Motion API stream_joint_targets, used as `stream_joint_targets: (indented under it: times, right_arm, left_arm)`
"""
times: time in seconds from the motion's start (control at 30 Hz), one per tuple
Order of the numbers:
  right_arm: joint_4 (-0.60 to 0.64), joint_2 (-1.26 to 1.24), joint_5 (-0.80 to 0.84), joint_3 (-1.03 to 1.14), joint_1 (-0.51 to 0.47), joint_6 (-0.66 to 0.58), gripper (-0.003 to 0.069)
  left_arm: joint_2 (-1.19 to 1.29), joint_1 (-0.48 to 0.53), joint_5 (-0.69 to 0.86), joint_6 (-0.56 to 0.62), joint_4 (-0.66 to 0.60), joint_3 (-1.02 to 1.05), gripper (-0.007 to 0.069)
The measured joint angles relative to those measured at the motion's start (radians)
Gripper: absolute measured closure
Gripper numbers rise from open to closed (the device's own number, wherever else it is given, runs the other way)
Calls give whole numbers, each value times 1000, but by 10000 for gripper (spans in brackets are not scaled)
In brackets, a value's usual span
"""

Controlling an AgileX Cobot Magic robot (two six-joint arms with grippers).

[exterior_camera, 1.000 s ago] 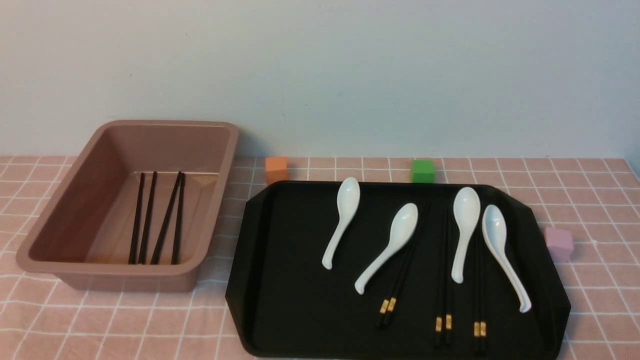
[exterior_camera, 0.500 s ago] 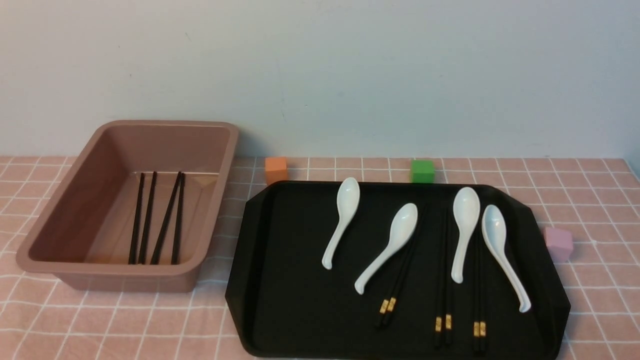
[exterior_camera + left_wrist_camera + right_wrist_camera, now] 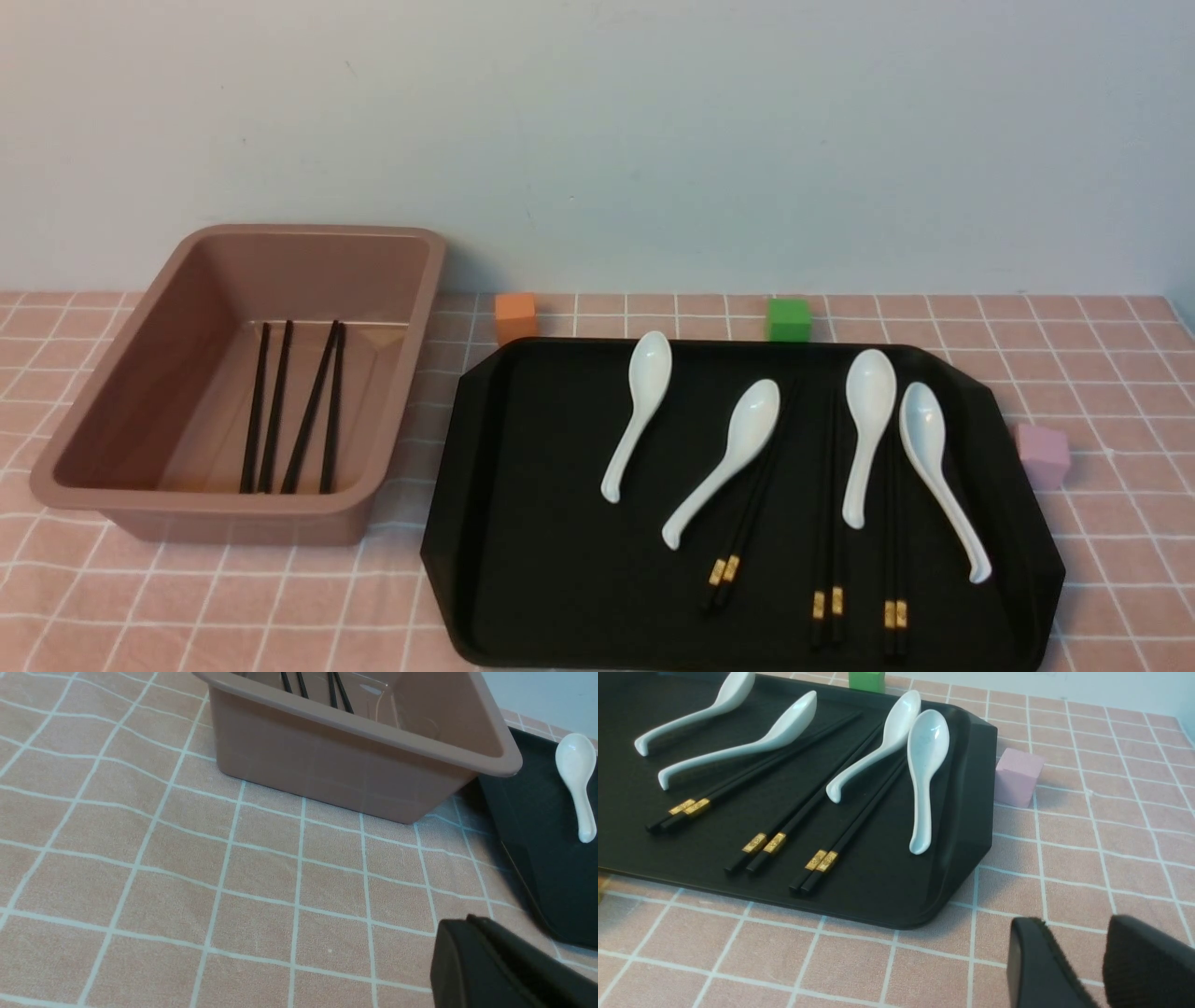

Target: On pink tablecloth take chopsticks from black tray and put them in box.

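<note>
Left fingers (image 3: 467, 924): pressed together, nothing between them. If lowered in this state, they would land on the chopsticks instead of passing either side of them.
Right fingers (image 3: 1069, 921): spread, nothing between them. Risk: with a low sweep toward the pairs, they could clip the tray rim or push a spoon.
Black tray (image 3: 569, 579): on the pink tablecloth (image 3: 383, 597), holding three pairs of chopsticks among four white spoons. A push on the rim could slide tray and cloth together.
Chopsticks beside the slanted spoon (image 3: 752, 772): the spoon bowl lies close against them. Lifting may drag or tip that spoon.
Middle chopsticks (image 3: 803, 805): a spoon lies close along the pair, its bowl near the thin ends. Closing off-centre may catch the spoon handle.
Outer chopsticks (image 3: 859, 821): between two spoons. An off-centre grip may take one stick and roll the other aside.
Box (image 3: 233, 504): left of the tray, four sticks (image 3: 275, 411) inside. A pair carried too low could strike the wall; one released askew could cross the sticks or rest on the rim.
</note>
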Motion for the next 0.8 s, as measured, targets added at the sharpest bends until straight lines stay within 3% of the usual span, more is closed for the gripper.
stream_joint_targets:
  times: [0.8]
  right_arm:
    - [0,0,0,0,0,0,419]
  left_arm:
    - [0,0,0,0,0,0,603]
